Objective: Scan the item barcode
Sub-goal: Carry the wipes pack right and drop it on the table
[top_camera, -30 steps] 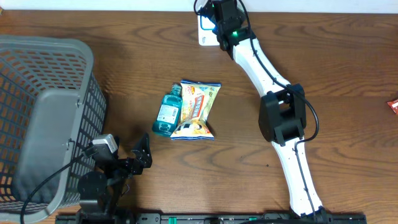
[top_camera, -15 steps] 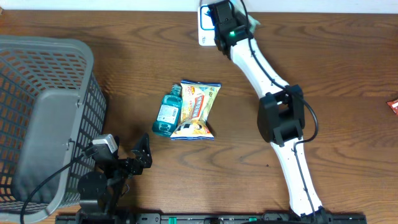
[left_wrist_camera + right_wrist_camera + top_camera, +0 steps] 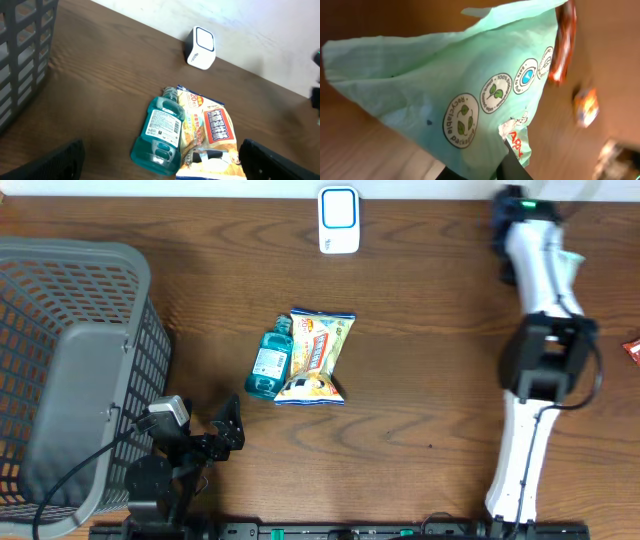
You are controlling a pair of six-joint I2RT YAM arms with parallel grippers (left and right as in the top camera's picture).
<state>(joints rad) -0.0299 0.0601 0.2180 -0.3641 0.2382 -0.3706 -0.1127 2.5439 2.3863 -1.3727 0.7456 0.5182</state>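
Observation:
The white barcode scanner (image 3: pixel 339 220) with a blue-ringed face stands at the table's back edge, also seen in the left wrist view (image 3: pixel 201 47). My right gripper (image 3: pixel 512 208) is far to its right at the back of the table. In the right wrist view it (image 3: pixel 502 167) is shut on a pale green packet (image 3: pixel 450 85) printed with round recycling marks, which fills the frame. My left gripper (image 3: pixel 226 432) rests open near the front left, its dark fingers (image 3: pixel 60 160) wide apart and holding nothing.
A teal mouthwash bottle (image 3: pixel 268 360) and a snack bag (image 3: pixel 315 357) lie side by side mid-table, just ahead of the left gripper. A grey mesh basket (image 3: pixel 60 360) fills the left side. A small red item (image 3: pixel 632 350) sits at the right edge.
My right arm has swung from over the scanner to the far right of the table, carrying the green packet. The scanner now shows uncovered. The left arm has not moved.

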